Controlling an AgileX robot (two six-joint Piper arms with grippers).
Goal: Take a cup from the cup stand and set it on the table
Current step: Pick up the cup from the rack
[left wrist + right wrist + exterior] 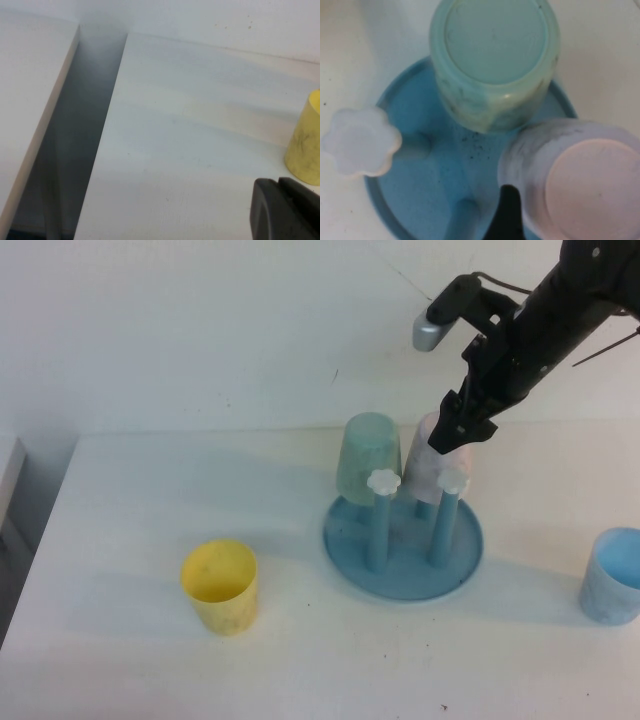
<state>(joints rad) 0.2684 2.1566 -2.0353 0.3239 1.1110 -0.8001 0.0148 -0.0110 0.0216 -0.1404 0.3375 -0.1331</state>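
The pale pink cup (432, 468) hangs upside down on a back peg of the blue cup stand (403, 562), beside a pale green cup (367, 456). My right gripper (458, 433) is right over the pink cup's upturned base, open. In the right wrist view one dark finger (508, 212) lies along the side of the pink cup (590, 192); the other finger is out of view. My left gripper (281, 189) is shut and empty, low over the white table (200, 150), out of the high view.
A yellow cup (220, 586) stands upright front left of the stand and shows in the left wrist view (306, 142). A blue cup (612, 575) stands at the right edge. Two front pegs with white flower caps (383, 481) are bare. The table's left edge borders a gap (75, 150).
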